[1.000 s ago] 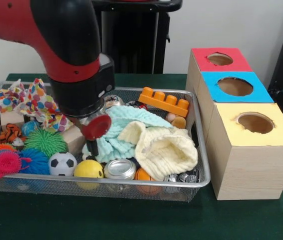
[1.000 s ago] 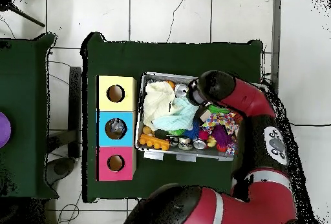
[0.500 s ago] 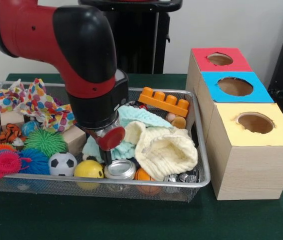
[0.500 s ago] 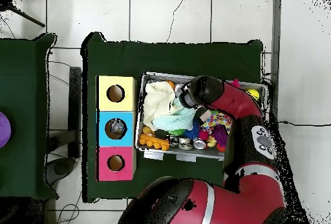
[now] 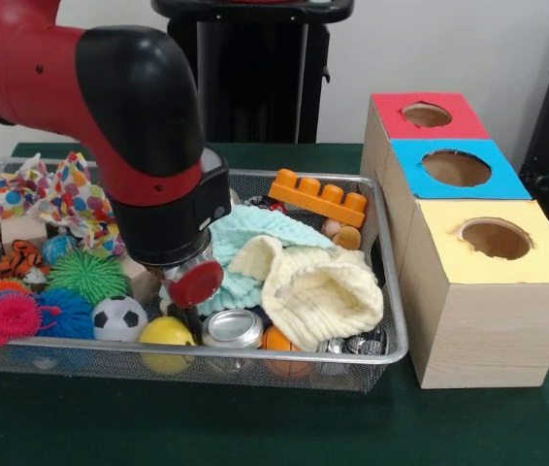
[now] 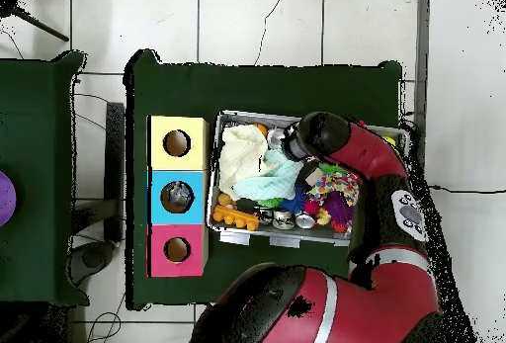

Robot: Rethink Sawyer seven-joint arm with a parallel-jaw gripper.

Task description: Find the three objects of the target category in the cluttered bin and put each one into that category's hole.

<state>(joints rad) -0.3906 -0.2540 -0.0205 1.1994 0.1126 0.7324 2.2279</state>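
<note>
My gripper (image 5: 189, 313) hangs low by the bin's (image 5: 391, 330) front rim, above the yellow ball (image 5: 166, 333) and beside the tin (image 5: 233, 328); my wrist hides it, so I can't tell its spread. Overhead only, the blue box (image 6: 178, 197) seems to hold something.

Setting: a table covered in dark green cloth (image 5: 255, 427) stands before a plain pale wall (image 5: 468, 49). Overhead, the floor is of large white tiles (image 6: 257, 23) with dark grout lines, and a second green-topped table (image 6: 35, 171) sits apart to one side.
</note>
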